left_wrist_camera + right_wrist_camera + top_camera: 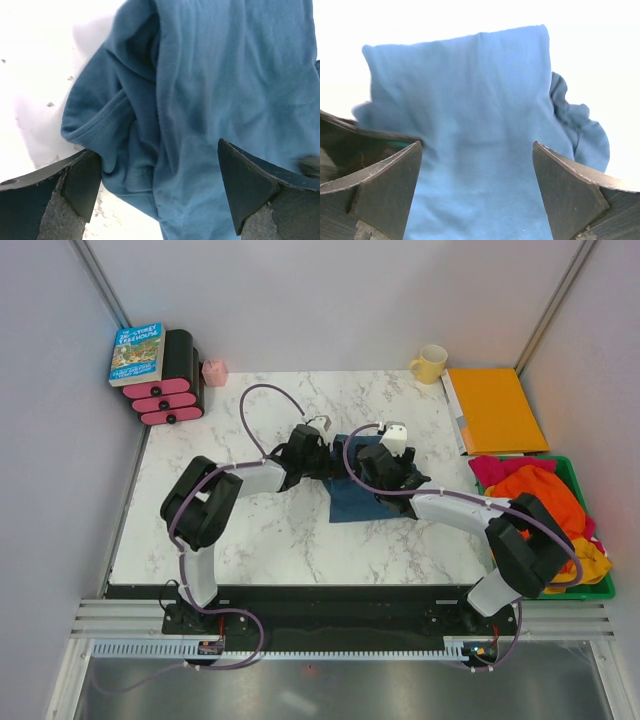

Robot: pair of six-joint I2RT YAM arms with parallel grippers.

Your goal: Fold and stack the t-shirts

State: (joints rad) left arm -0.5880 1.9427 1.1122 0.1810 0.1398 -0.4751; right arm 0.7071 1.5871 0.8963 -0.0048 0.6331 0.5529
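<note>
**Both end effectors open over a blue t-shirt**

At the far left corner of the marble-veined white worktop, a glossy paperback book is seen lying on a stack of black cylinders with pink ends, and a small pink cup is set just beside them.

The left end effector is held with its jaws spread wide, nothing clamped between its dark, rough-edged pads. Under it the blue t-shirt, of soft matte knit, is bunched into deep creases, with a stitched hem curling at its left edge. The garment is laid at the middle of the worktop as a rough rectangle.

The right end effector is likewise parted and empty above a smoother, flat panel of the cloth.

Further right, a rounded yellow mug and a flat orange folder are found, then a green plastic bin heaped with crumpled orange, yellow and pink garments.
</note>
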